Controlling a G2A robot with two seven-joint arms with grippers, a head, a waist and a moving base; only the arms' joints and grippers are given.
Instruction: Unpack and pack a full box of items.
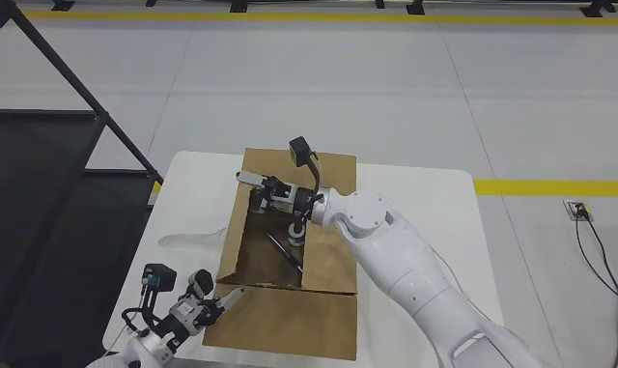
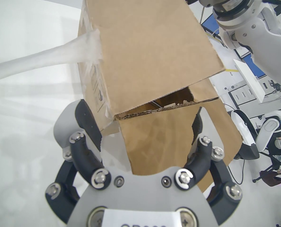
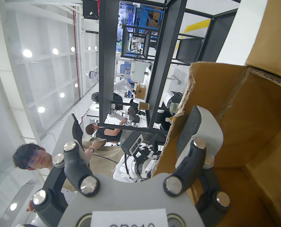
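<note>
Left end effector [image 2: 140, 114] sits low by the worktop [image 1: 425, 209], spread apart around the near flap of the cardboard box [image 1: 333, 262]. My right end effector [image 3: 135, 119], arm stretched over the box, is apart around the left flap.

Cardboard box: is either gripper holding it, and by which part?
Nothing is held. The left gripper stands open around the near flap of the box; right gripper open astride another flap.

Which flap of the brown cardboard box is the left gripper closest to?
The large flap folded out flat toward the robot: the open left gripper straddles its corner, close to the left flap too.
</note>
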